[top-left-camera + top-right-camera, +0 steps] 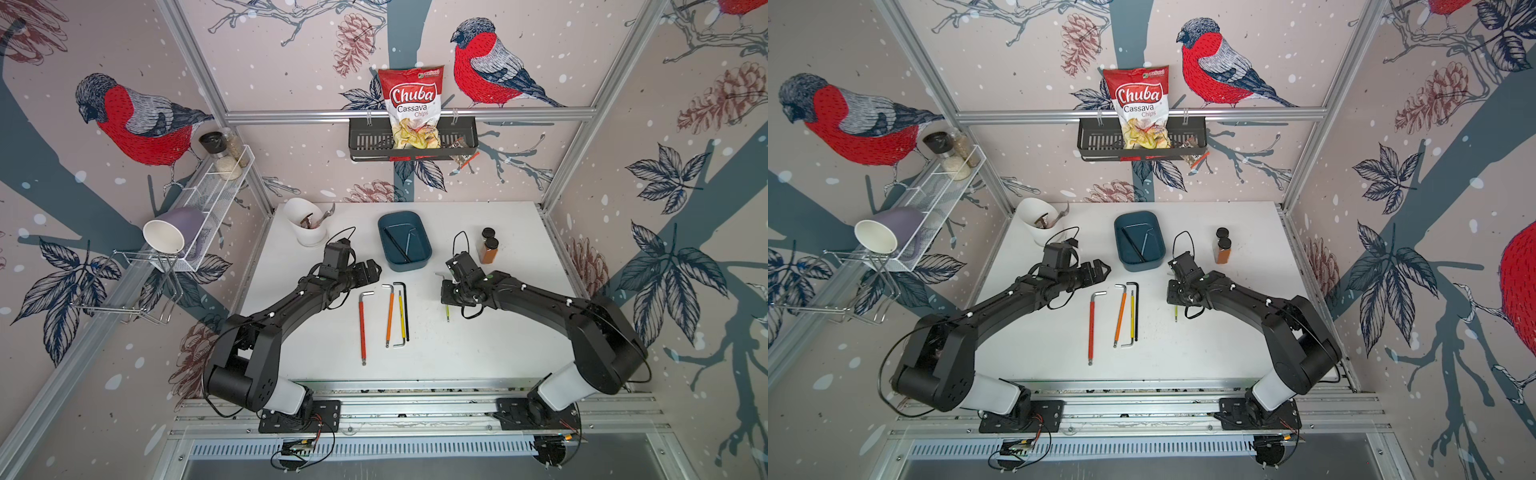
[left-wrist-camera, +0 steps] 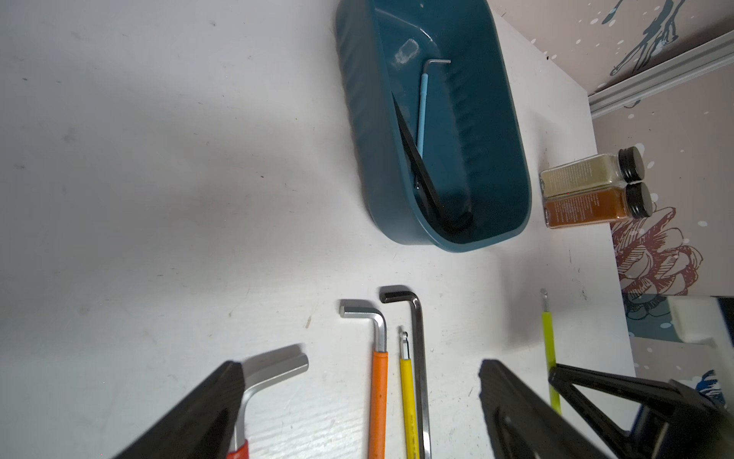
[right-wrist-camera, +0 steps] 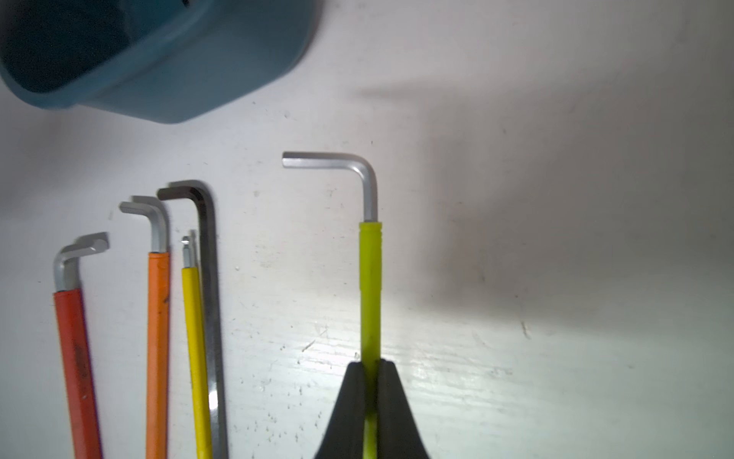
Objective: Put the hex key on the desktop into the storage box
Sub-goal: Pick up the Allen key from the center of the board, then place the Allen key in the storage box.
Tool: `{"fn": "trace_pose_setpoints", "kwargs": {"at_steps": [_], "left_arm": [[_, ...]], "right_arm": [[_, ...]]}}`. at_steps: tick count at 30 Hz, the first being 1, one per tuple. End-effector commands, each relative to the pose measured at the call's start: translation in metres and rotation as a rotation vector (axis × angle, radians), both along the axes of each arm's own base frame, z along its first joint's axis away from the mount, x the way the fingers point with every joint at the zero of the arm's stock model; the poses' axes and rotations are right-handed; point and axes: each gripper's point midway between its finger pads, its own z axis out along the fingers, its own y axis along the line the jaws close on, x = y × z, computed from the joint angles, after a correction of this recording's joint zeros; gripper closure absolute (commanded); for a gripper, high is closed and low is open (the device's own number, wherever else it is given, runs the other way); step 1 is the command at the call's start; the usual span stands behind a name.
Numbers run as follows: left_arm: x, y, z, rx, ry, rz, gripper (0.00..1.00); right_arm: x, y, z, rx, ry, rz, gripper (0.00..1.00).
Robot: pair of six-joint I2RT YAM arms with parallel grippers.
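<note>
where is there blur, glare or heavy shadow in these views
Right wrist view: the storage box is out of focus, glare whitens the table beside the right gripper, a shadow lies past the lime hex key. Left wrist view: the left gripper is soft at its fingers, the box sharp. Both top views: evenly lit and sharp.

The teal storage box [image 1: 409, 265] is set on the desktop [image 1: 498, 345], a black hex key [image 2: 421, 167] and a blue hex key [image 2: 422, 115] laid inside. The lime-green hex key [image 3: 370, 286] is pinched by the right gripper [image 3: 370, 363].
</note>
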Motion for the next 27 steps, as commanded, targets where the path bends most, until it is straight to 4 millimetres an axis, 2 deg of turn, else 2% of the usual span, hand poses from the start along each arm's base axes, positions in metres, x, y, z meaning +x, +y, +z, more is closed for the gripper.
{"fn": "trace_pose_setpoints", "kwargs": {"at_steps": [1,8,14,17,20,21,22,25,27], "left_arm": [[0.005,-0.012,0.017,-0.032,-0.068,-0.041,0.04],[0.000,-0.034,0.031,-0.013,-0.111,-0.117,0.04],[0.005,-0.045,0.045,-0.078,-0.119,-0.130,0.04],[0.011,-0.052,0.056,-0.103,-0.127,-0.143,0.04],[0.020,-0.048,0.063,-0.065,-0.150,-0.123,0.04],[0.021,-0.043,0.059,-0.039,-0.144,-0.109,0.04],[0.029,-0.038,0.068,-0.028,-0.163,-0.082,0.04],[0.038,-0.017,0.072,-0.083,-0.157,-0.022,0.04],[0.038,-0.002,0.058,-0.139,-0.113,0.008,0.04]], "right_arm": [[0.016,0.010,0.032,0.088,-0.069,0.013,1.00],[0.061,0.022,0.087,0.186,-0.180,0.042,1.00],[0.111,0.045,0.114,0.222,-0.230,0.100,1.00],[0.136,0.060,0.115,0.227,-0.235,0.124,1.00],[0.160,0.076,0.108,0.241,-0.227,0.151,1.00],[0.168,0.082,0.104,0.243,-0.222,0.156,1.00],[0.175,0.087,0.098,0.245,-0.216,0.163,1.00],[0.194,0.099,0.084,0.246,-0.206,0.167,1.00],[0.207,0.104,0.073,0.244,-0.194,0.160,1.00]]}}
